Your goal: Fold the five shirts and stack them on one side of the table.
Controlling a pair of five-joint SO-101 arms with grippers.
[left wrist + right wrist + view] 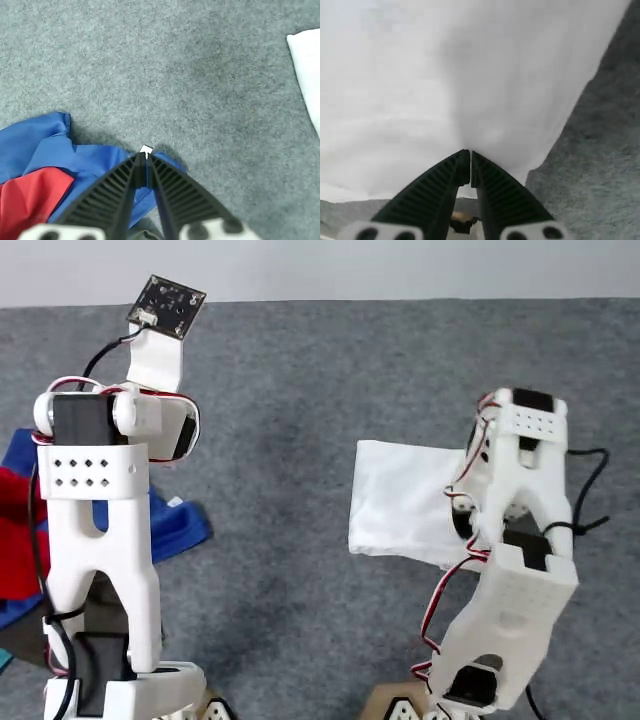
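The white shirt [400,500] lies flat as a rough rectangle toward the right edge of the grey desk [300,390]. The right claw [470,155] is closed low over it, and the cloth lies smooth at the tips. A blue shirt [40,145] and a red shirt [25,195] are heaped at the left edge. The left claw [145,162] has its jaws together in the air, clear of the blue hem and its white tag [146,149]. The shirts look light, limp and likely to sag, so they are best pinched at a corner or hem.
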